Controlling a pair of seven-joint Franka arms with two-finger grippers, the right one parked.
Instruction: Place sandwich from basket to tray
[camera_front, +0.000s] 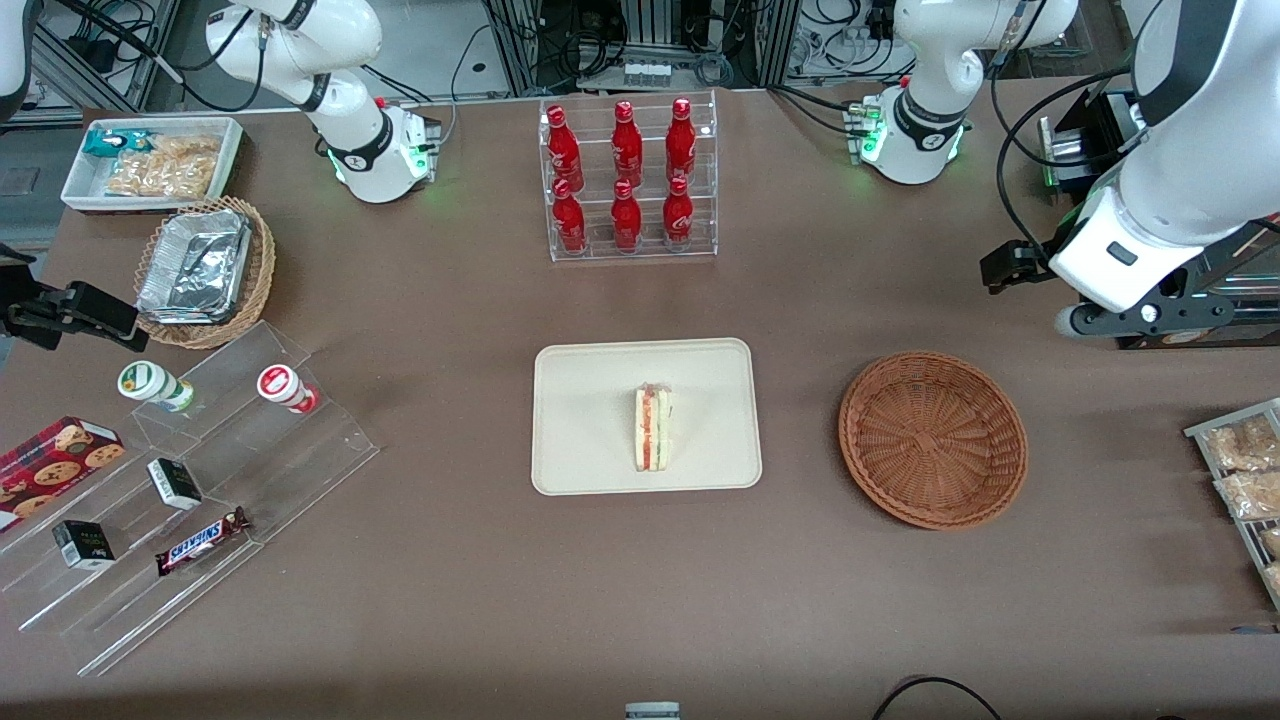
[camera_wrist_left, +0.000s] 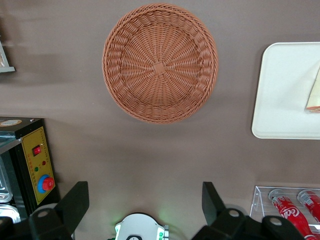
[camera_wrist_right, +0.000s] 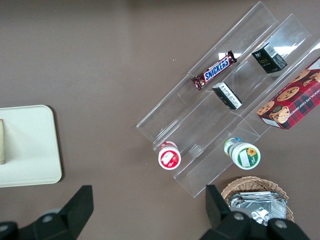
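on the tray, one sandwich; gripper open

basket: reddish-brown woven wicker, ribbed and rough, looking matt
tray: cream, smooth, matt, kinda like molded pulp or plastic, can't tell which
sandwich: soft pale bread, matt, with red-orange and green layers showing at the cut edge
table: brown covering, matt, looking slightly felty
gripper: black matt plastic-looking fingers, hanging wide apart above the table, near the basket
bottle rack: clear glossy acrylic, holding shiny red bottles
stepped stand: clear acrylic too, catching glare
foil containers: crinkled shiny metal foil, sitting in a lighter tan wicker basket
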